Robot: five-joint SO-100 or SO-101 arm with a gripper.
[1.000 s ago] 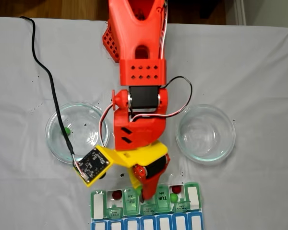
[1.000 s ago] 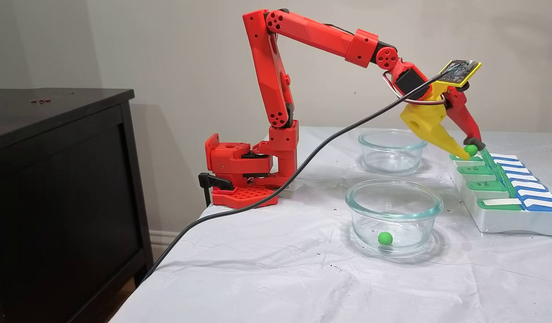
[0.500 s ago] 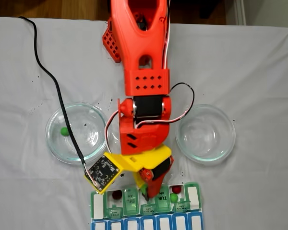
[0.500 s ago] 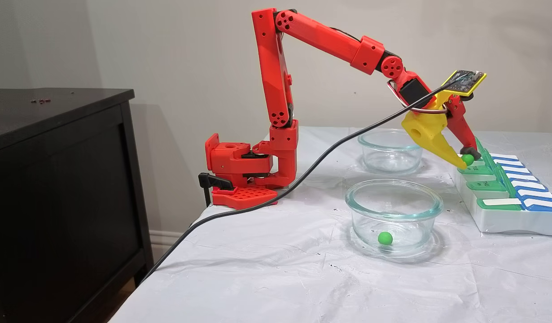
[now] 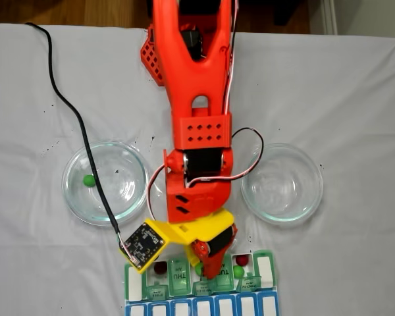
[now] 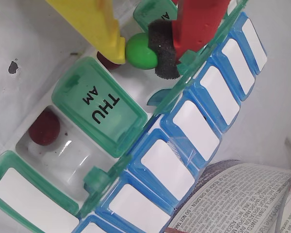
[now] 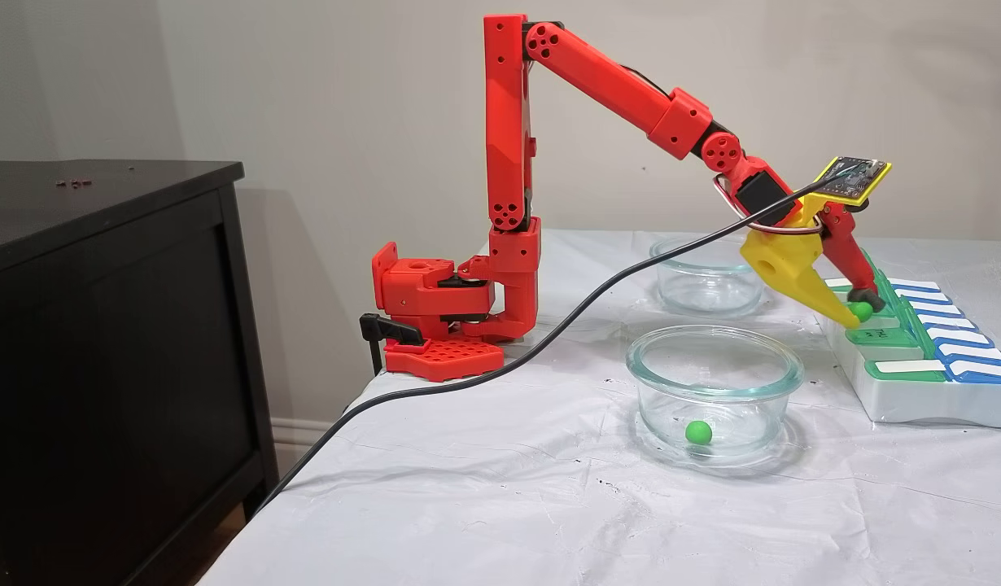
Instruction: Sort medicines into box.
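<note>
The jaws (image 6: 138,51) of the red arm, one yellow finger and one red finger with a black foam pad, are closed to a narrow gap on a small bright green round ball (image 6: 141,50). Directly beneath them lies an open compartment of the flat white pill organizer with translucent green lids (image 6: 103,107), and a dark red ball (image 6: 106,60) already rests there, partly hidden behind the yellow finger. The lidded THU compartment sits just beside the jaws, and past it another open cell holds a second dark red ball (image 6: 44,127). The side view puts the ball (image 7: 861,310) just over the organizer's near row, so the release looks to need only parting the fingers. One green ball (image 7: 697,432) waits in the clear glass bowl (image 7: 714,368) on the worktop, well behind the jaws.
</note>
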